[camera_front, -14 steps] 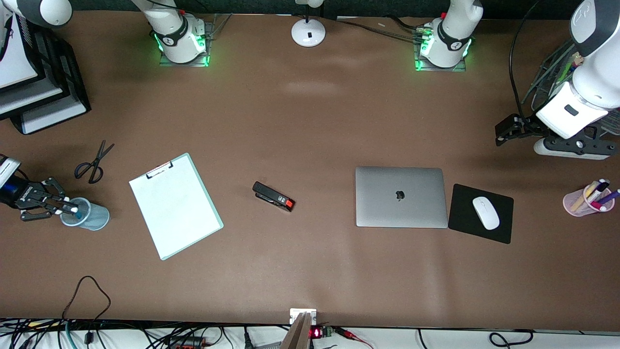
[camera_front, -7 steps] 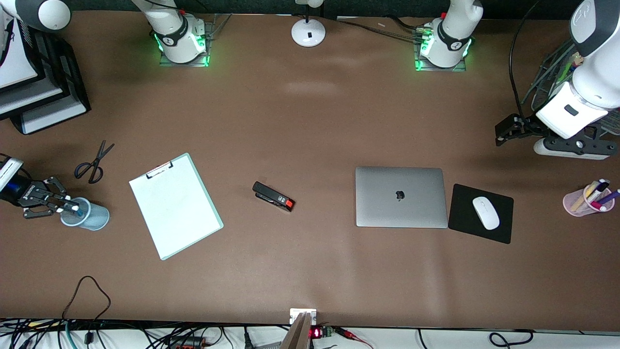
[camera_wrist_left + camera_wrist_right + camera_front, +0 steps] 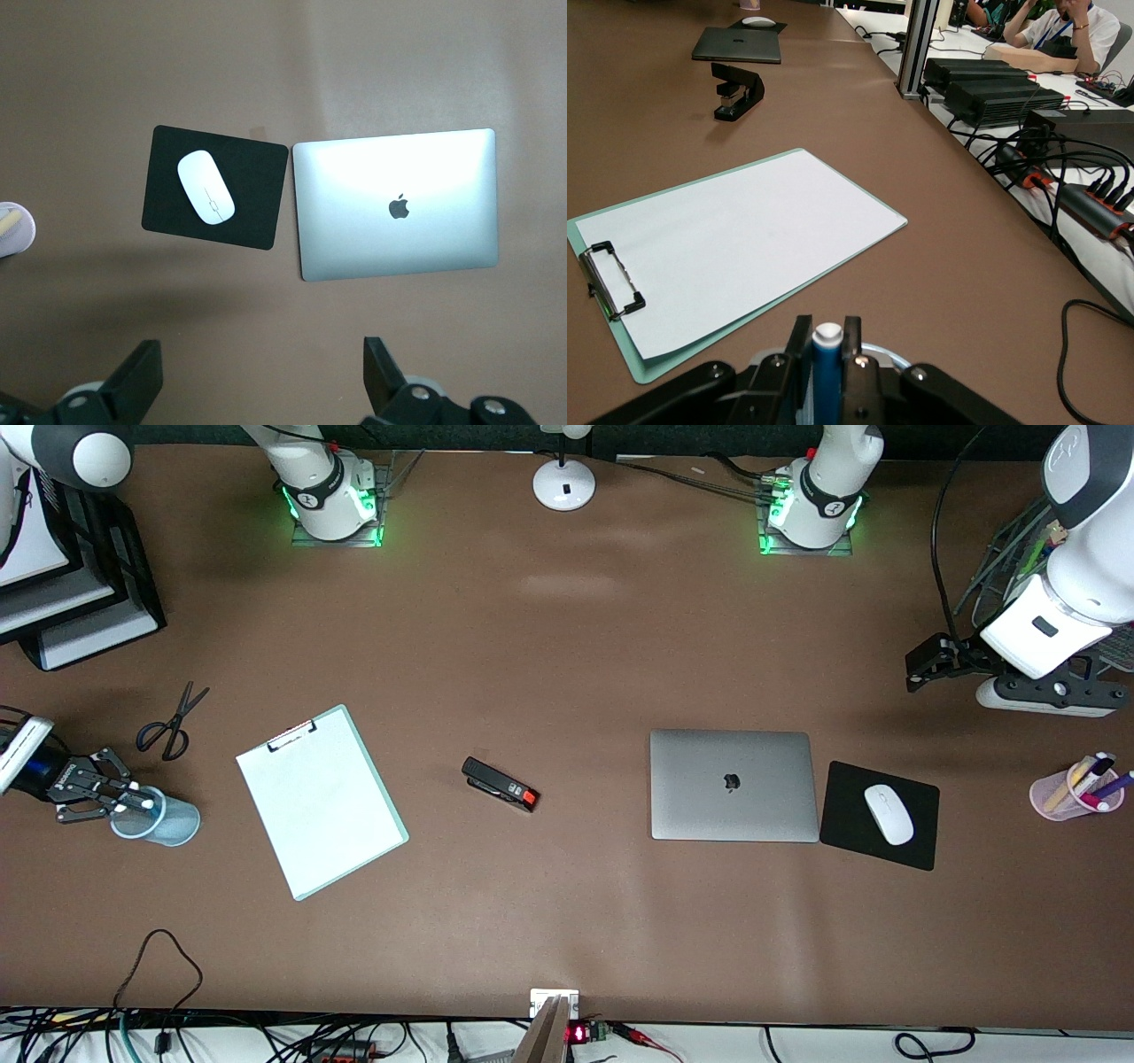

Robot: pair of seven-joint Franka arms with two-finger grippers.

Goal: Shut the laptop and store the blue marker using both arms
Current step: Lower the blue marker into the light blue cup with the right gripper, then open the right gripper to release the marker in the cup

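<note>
The blue marker (image 3: 827,372) looks light, stiff and smooth, so a pinch across its barrel suits it, though it could slip or tilt if held loosely. The right gripper (image 3: 133,804) is clamped on it just so, cap end outward, reaching out low and nearly level over the rim of the pale blue cup (image 3: 164,821) at the right arm's end of the table. The laptop (image 3: 733,785) lies shut beside the mouse pad (image 3: 877,815). The left gripper (image 3: 262,376) waits high over the table near the laptop, jaws spread wide and empty.
</note>
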